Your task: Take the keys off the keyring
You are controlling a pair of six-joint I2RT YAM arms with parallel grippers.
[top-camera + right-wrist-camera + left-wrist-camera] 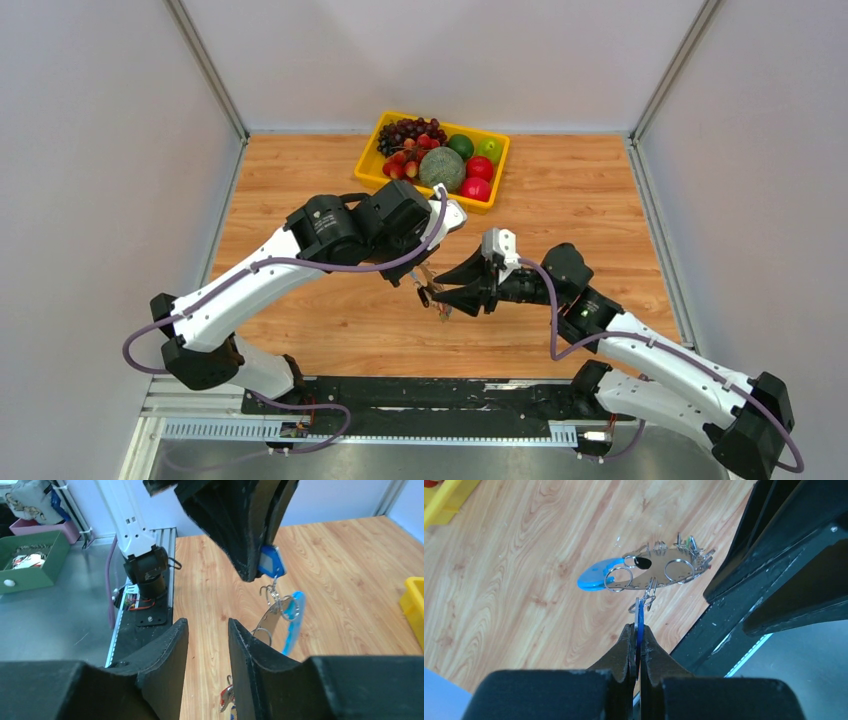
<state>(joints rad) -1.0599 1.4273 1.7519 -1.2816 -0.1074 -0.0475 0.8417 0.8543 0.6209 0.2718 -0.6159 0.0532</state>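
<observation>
My left gripper [639, 630] is shut on the blue head of a key [639, 617] and holds it above the table. From that key the keyring [659, 575] hangs by small split rings. It is a silvery curved piece with a bright blue band [596, 576]. Several more keys [691, 547] cluster at its far end. In the right wrist view the blue key head [271, 561] sits in the left fingers [250, 535], with the keyring [280, 617] below. My right gripper [207, 627] is open and empty, just right of the keyring. A red-headed key [227, 697] hangs lower.
A yellow tray [372, 150] of fruit stands at the back of the wooden table [600, 200]. Both grippers meet above the middle front of the table, left [420, 275] and right [446, 292]. The black base rail [420, 400] runs along the near edge.
</observation>
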